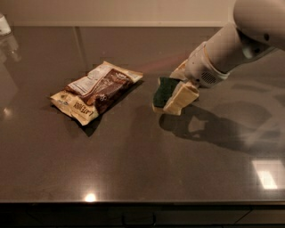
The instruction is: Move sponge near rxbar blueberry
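the gripper [174,92], clamped on the sponge [164,89] and holding it clear of the counter [133,169], has the snack bag [95,91] to its left in view; grasp done, no rxbar blueberry visible, placing left.

A dark, glossy stone counter [133,164] ran ahead of me, with a pale wall [133,11] at twelve o'clock. Ceiling light glared at four and seven o'clock. At two o'clock the gripper [169,101], clamped on the sponge [164,89], threw a shadow rightward.
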Controlling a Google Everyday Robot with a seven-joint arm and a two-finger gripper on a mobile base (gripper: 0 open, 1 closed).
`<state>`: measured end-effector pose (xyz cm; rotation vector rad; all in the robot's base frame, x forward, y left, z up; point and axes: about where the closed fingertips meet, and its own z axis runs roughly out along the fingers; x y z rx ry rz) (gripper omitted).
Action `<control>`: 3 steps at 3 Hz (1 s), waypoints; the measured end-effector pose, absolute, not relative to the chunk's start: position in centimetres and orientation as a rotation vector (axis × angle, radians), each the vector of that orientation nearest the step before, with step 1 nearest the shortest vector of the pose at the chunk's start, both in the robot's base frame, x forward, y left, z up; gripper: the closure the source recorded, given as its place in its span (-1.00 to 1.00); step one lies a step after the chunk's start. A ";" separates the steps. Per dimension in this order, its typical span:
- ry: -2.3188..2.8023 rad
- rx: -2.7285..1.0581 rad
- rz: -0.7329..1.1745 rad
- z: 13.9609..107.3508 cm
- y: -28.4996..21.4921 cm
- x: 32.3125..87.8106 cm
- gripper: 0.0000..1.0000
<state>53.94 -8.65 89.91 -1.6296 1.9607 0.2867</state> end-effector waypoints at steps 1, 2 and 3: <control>1.993 -1.586 0.254 89.6 -11.6 56.2 1.00; 2.028 -1.550 0.221 89.3 -14.9 58.1 0.52; 2.048 -1.538 0.213 88.8 -16.4 58.7 0.06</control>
